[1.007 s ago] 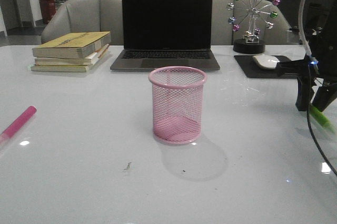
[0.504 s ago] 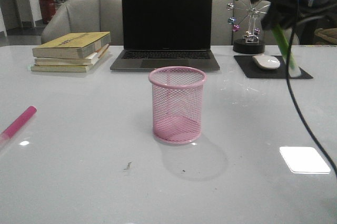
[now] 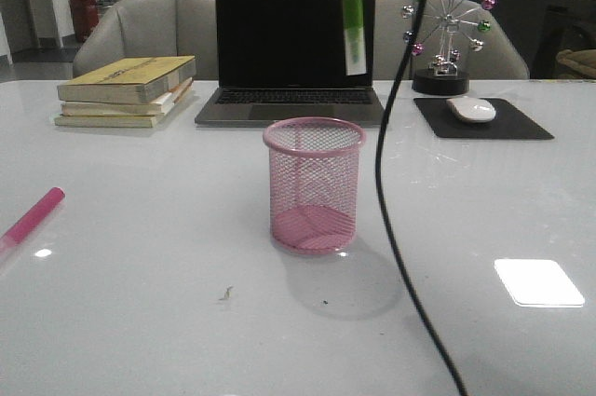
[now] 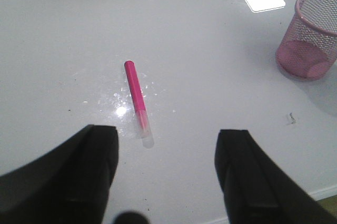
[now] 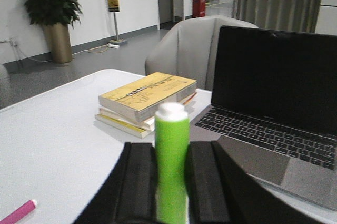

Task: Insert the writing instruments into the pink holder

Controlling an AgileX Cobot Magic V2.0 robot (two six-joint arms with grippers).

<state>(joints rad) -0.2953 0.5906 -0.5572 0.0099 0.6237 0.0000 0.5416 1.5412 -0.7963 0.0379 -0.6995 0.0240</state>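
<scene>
- The magenta pink chunky marker (image 3: 31,216) lies flat on the glossy white counter (image 3: 140,321), well to the left of the pink wire-mesh cylindrical pen cup (image 3: 314,185), untouched.
- The left pincer (image 4: 166,153) hovers over that pink marker with its dark fingers (image 4: 95,153) spread wide and nothing between them.
- A stack of yellow-covered books (image 3: 126,90) sits behind and left of the cup; a black open laptop (image 3: 294,49) stands straight behind it.
- The cup stands upright at the counter's middle, and looks empty inside.
- The bright lime green chunky marker (image 3: 351,9) hangs nearly upright above the cup, slightly to the right of its centre, whitish end down.
- The right pincer (image 5: 171,179) is closed narrowly on the green marker, gripping its barrel from both sides.
- Step in hand, as I judge: carrying the green marker to the cup. Next it needs centring over the rim, lowering, then release.
</scene>
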